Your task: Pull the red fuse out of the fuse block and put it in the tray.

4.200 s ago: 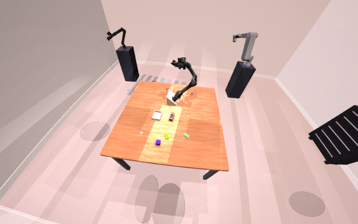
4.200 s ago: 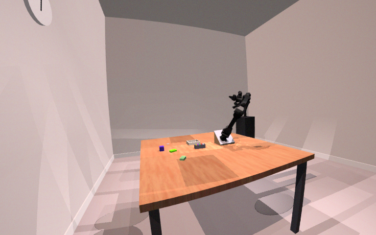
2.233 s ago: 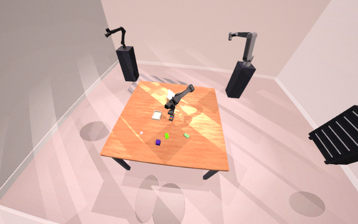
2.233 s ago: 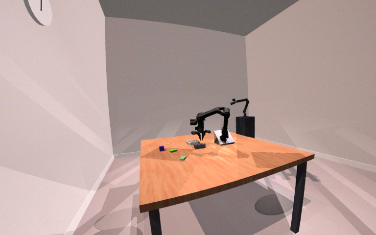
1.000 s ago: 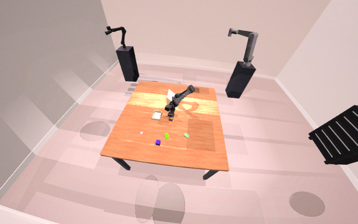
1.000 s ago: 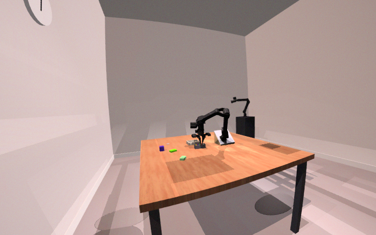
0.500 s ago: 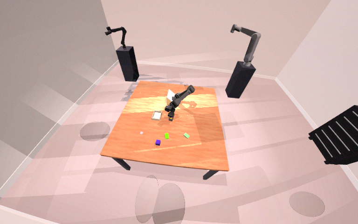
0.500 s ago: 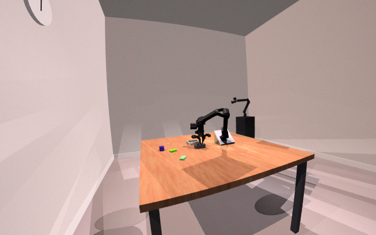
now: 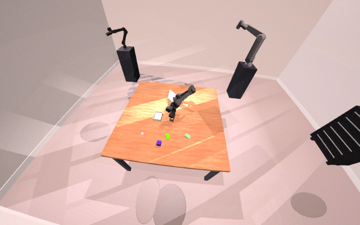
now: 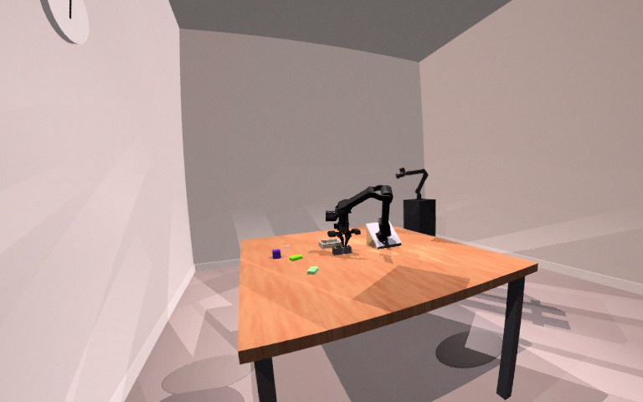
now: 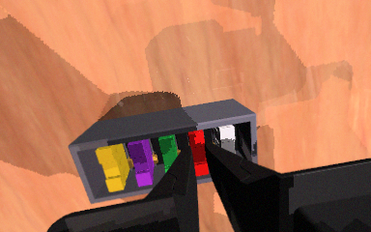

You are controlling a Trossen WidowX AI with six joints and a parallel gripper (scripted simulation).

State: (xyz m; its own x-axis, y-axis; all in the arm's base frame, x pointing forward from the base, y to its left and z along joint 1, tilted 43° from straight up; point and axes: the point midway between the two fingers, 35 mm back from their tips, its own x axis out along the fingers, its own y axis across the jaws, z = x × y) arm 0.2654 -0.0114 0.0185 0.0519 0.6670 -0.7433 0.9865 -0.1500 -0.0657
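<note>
The red fuse [image 11: 199, 166] stands in its slot in the grey fuse block [image 11: 219, 112] [image 10: 342, 251] [image 9: 171, 120]. My gripper [image 11: 197, 151] [image 10: 344, 245] is shut on the red fuse, one fingertip on each side. The green fuse [image 11: 167, 144] is close beside the left finger, and the white fuse [image 11: 227, 132] is close to the right one. The purple fuse [image 11: 140, 161] and the yellow fuse [image 11: 113, 169] stand further left. Whether the fingers touch a neighbour is not clear. The pale tray [image 9: 157, 120] [image 10: 326, 245] stands apart, left of the block in the top view.
A white slanted panel [image 9: 171, 95] [image 10: 376, 231] stands by the arm's base. A purple cube [image 9: 158, 143] [image 10: 276, 254], a lime block [image 9: 167, 136] [image 10: 295, 257], a pale green block [image 9: 187, 136] [image 10: 312, 270] and a small pale square [image 9: 142, 133] lie on the table.
</note>
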